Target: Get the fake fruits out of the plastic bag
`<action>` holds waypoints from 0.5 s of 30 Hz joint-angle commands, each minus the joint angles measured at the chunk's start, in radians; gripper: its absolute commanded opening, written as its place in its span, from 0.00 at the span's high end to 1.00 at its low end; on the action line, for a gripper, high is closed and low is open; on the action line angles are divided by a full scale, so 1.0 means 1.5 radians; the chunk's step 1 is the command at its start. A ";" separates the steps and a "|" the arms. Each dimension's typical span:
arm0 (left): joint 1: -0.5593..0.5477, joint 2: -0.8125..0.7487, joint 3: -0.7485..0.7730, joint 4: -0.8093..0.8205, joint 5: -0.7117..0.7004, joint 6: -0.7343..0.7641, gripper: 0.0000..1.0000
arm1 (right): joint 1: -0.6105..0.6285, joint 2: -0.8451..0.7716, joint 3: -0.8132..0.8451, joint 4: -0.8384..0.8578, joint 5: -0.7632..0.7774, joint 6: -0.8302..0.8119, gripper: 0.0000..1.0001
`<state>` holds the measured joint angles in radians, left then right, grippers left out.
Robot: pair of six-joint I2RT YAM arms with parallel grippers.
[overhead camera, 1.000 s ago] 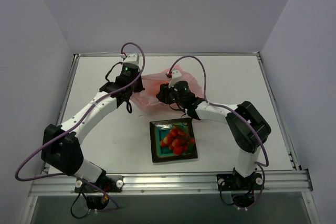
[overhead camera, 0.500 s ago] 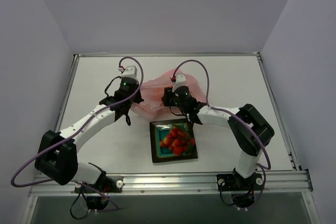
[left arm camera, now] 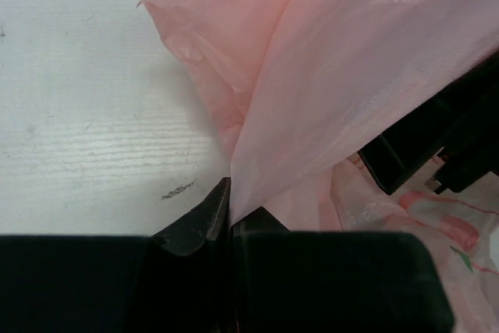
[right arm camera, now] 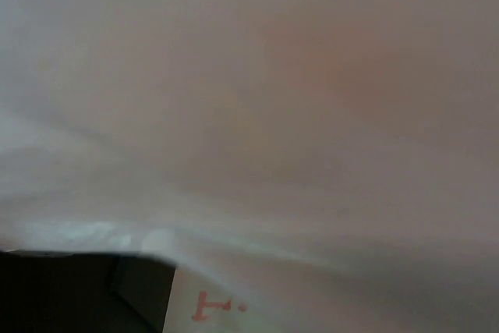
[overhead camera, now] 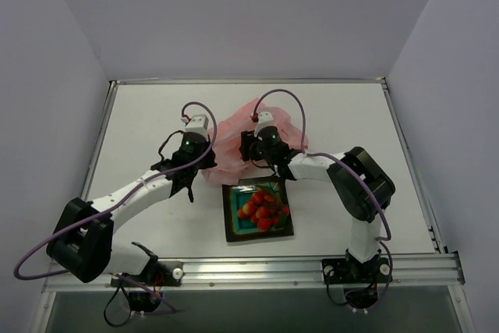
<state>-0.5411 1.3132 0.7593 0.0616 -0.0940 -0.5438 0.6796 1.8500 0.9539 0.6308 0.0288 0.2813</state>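
Firmly pinched, plastic bag point(left arm camera: 343, 76) between left jaws

arms point(overhead camera: 144, 189): 2 | plastic bag point(overhead camera: 234, 134): 1 | dish point(overhead camera: 228, 220): 1 | fake fruits point(overhead camera: 263, 207): one red cluster, pieces too small to count

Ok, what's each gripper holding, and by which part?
The left gripper pinches the thin translucent pink plastic bag by a fold of its film. The right gripper is against the bag; whether it holds anything cannot be told.
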 commanded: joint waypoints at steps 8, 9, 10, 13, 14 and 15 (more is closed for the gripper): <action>-0.004 0.115 0.119 0.111 0.107 0.030 0.86 | -0.029 0.068 0.130 0.065 0.036 -0.008 0.88; -0.005 0.119 0.116 0.104 0.110 0.028 0.71 | -0.030 0.074 0.148 0.073 0.035 -0.006 0.91; -0.004 0.120 0.112 0.103 0.114 0.028 0.56 | -0.030 0.086 0.159 0.076 0.042 -0.006 0.91; -0.004 0.107 0.101 0.095 0.138 0.023 0.05 | -0.030 0.097 0.183 0.074 0.041 -0.001 0.91; -0.004 0.102 0.100 0.094 0.154 0.018 0.06 | -0.030 0.098 0.185 0.074 0.036 0.000 0.91; -0.004 0.101 0.101 0.086 0.159 0.013 0.06 | -0.030 0.098 0.183 0.075 0.036 0.002 0.91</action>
<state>-0.5434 1.4971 0.9028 0.1825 0.0807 -0.5133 0.6361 1.9903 1.1999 0.6964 0.0593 0.2687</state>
